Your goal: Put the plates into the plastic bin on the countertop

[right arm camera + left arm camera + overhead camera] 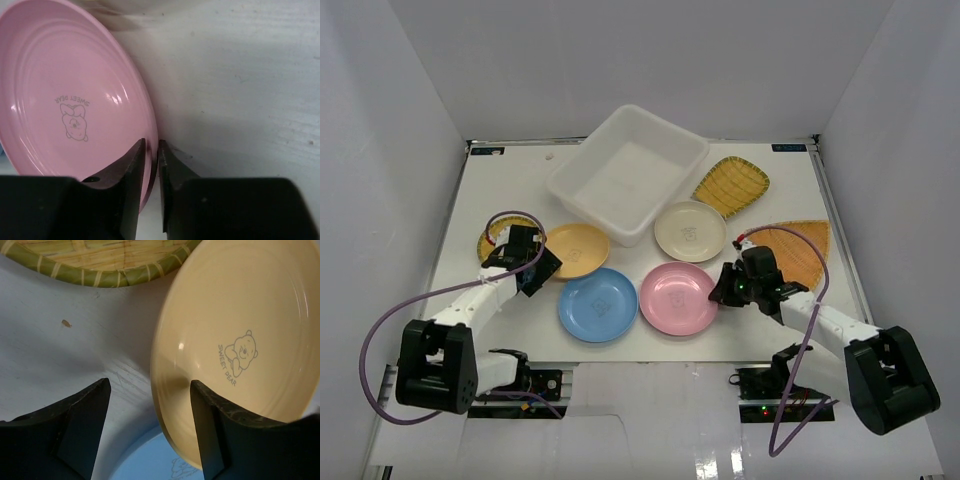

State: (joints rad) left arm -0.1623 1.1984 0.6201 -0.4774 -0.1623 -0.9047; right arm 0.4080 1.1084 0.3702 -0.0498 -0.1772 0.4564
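Lower right, right jaws clamp the pink plate (675,297) rim; middle left, left jaws open astride the orange plate (578,248) edge.

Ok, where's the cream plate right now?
Top view: the cream plate lies right of centre on the countertop, beside the white bin, just behind the pink plate.

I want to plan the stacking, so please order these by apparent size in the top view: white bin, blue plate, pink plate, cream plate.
1. white bin, clearly largest.
2. blue plate and pink plate, alike, not ranked.
3. cream plate, slightly smaller, but farther from the camera, so unsure.
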